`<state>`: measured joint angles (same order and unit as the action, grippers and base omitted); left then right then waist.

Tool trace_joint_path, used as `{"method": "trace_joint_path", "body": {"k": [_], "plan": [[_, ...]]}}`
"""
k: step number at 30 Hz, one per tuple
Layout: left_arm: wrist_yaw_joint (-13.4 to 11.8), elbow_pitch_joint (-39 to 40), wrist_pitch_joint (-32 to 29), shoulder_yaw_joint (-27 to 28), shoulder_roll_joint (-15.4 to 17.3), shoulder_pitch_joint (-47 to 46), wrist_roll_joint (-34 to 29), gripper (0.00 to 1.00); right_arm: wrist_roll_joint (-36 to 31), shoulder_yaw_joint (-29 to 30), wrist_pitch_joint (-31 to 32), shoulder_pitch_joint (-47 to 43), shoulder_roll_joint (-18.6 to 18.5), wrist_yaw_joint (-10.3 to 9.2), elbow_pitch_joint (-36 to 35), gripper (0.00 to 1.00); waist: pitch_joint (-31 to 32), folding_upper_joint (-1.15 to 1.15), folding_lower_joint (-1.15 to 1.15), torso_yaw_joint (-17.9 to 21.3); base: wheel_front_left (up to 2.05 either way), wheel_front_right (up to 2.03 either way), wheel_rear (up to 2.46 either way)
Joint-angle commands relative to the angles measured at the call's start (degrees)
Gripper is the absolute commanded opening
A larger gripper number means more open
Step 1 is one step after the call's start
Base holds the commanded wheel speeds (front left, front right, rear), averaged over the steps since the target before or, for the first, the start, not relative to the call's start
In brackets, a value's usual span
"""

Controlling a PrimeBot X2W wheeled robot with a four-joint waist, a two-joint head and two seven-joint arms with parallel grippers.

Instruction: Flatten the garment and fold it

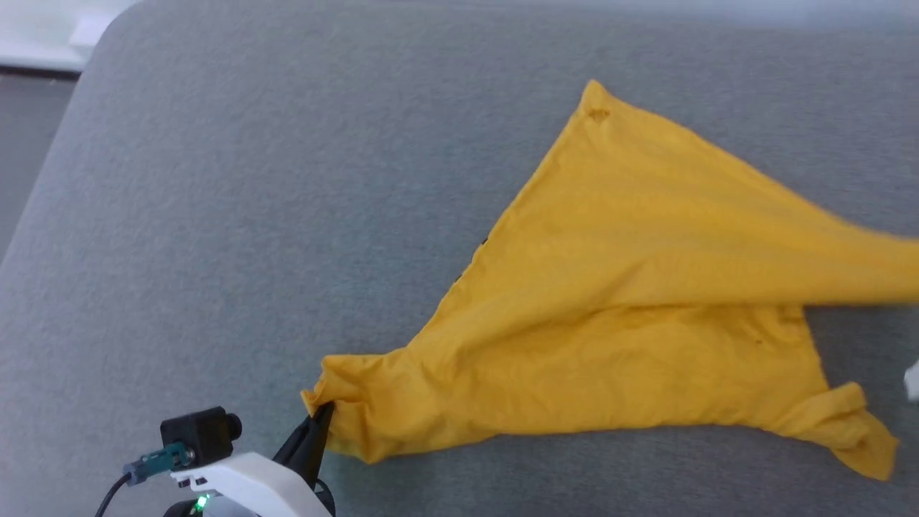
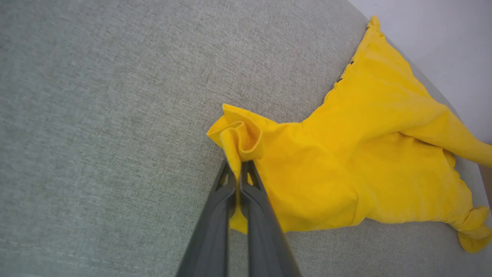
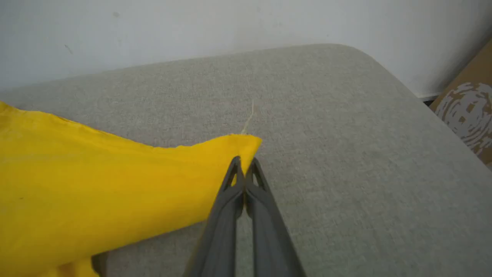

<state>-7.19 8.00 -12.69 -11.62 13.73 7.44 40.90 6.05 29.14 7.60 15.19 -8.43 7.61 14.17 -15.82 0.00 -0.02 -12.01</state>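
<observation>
The big grey desk (image 1: 215,215) has a soft cloth top. The yellow garment (image 1: 632,301) lies on the right part of it, pulled out into a rough three-corner shape. It is not flat yet. It has lumps and wrinkles, and one long part lies over the rest. The left claw (image 2: 238,169) is squeezed tight on a bunched-up corner at the near left end. The right claw (image 3: 243,165) is squeezed tight on another corner far to the right, and that corner seems to be lifted a little off the desk. A small sleeve (image 1: 854,431) is scrunched up at the near right end. A thin loose thread (image 3: 249,117) sticks out by the right claw. It looks like the stretching is only partly done, and no fold has been made yet.
</observation>
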Motion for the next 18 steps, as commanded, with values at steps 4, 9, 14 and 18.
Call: {"method": "trace_joint_path", "body": {"k": [4, 9, 14, 18], "plan": [[-0.8, 0.9, -0.7, 0.3, 0.9, 1.2, 0.2, 0.0, 0.3, 1.8, 5.4, -4.9, 2.4, -0.12, -2.8, 0.0, 4.7, 0.0, 0.02, 5.6, 0.0, 0.0, 0.0], [-1.1, 1.7, -1.3, 0.2, 1.3, 1.8, 0.4, 0.0, 1.1, 4.6, 15.2, -9.3, 4.7, -0.12, -3.9, 0.0, 5.1, 0.0, 0.02, 6.8, 0.0, 0.0, 0.0], [-1.2, 2.1, -1.6, 0.0, 1.4, 1.8, 0.4, 0.0, 0.7, 6.7, 24.6, -11.4, 5.4, -0.12, -2.5, 0.0, 5.3, 0.0, 0.02, 7.4, 0.0, 0.0, 0.0], [-1.1, 2.1, -1.8, -0.2, 1.4, 1.9, 0.6, 0.0, 1.1, 7.2, 30.0, -12.4, 5.5, -0.12, -1.2, 0.0, 5.5, 0.0, 0.02, 7.5, 0.0, 0.0, 0.0]]}}
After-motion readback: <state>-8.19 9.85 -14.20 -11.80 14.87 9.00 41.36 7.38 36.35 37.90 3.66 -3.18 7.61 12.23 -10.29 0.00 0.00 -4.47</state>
